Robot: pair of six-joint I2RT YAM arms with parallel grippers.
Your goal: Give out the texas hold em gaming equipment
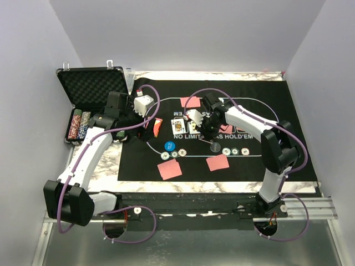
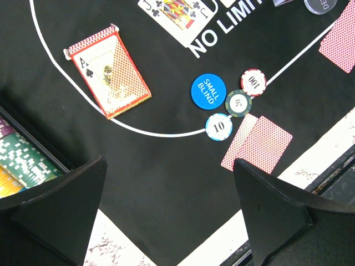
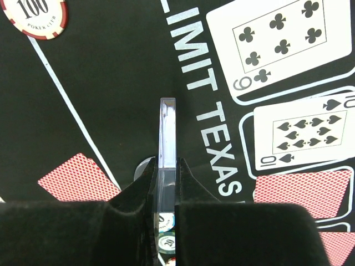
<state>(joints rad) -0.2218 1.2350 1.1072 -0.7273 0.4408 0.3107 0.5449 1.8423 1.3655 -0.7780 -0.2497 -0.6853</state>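
Observation:
My right gripper (image 3: 166,163) is shut on a clear round disc (image 3: 167,127) held on edge above the black mat; in the top view it (image 1: 213,136) is at mid-mat. Several striped chips (image 1: 235,152) lie just below it, and a 100 chip (image 3: 34,16) lies further off. My left gripper (image 2: 169,210) is open and empty, hovering over the mat's left side. Ahead of it lie the red-orange card box (image 2: 109,71), the blue SMALL BLIND disc (image 2: 208,90), three chips (image 2: 238,102) and two red-backed cards (image 2: 258,143).
The black foam-lined case (image 1: 91,86) stands open at the far left with rows of chips (image 1: 79,124) in it. More red-backed cards (image 1: 217,162) lie on the mat (image 1: 288,111). The marble table edge (image 1: 216,185) runs along the front.

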